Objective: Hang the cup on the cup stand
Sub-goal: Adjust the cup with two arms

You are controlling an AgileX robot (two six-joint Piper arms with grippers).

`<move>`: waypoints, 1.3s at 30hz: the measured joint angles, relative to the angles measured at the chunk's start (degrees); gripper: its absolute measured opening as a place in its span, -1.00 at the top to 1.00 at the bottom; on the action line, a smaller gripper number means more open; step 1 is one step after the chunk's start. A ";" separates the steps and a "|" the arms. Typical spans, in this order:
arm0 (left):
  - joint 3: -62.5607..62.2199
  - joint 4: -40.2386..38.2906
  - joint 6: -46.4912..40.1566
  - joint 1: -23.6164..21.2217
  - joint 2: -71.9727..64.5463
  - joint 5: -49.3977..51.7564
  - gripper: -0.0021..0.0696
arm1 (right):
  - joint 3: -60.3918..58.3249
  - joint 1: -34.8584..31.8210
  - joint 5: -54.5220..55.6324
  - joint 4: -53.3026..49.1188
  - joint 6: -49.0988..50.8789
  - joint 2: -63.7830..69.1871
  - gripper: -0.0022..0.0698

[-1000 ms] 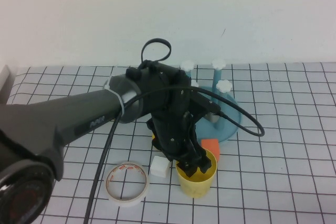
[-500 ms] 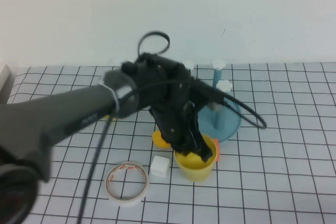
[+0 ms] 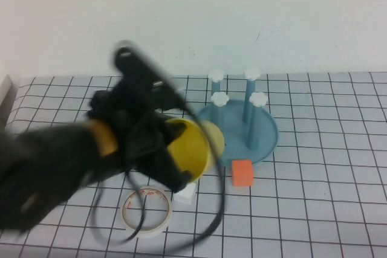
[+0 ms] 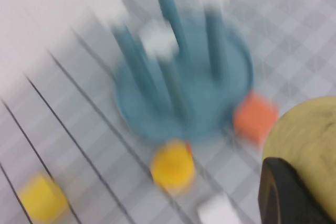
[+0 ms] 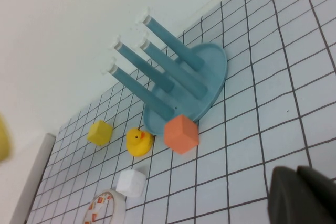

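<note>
Yellow cup (image 3: 188,149): held tight by the left gripper (image 3: 175,170), up off the table.
Cup stand (image 3: 245,128): tip the cup's mouth down over a peg.
Right gripper (image 5: 304,195): shut, empty, off to the side.

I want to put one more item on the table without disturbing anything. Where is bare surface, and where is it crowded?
Bare grid lies right of the cup stand and orange cube, out to the table's right edge. It is crowded left of the stand: the left end effector holds the yellow cup above the white cube and tape roll. The right end effector is parked.
</note>
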State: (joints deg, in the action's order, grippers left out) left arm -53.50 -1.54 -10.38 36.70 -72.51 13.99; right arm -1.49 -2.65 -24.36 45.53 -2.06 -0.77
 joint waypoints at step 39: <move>26.50 2.57 -11.20 0.00 -1.10 -78.89 0.90 | 32.54 7.19 -29.12 50.88 -32.30 55.53 -0.98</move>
State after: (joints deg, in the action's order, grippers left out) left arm -27.00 1.03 -21.58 36.70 -73.60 -64.90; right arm 31.05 4.54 -53.48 96.41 -34.35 54.76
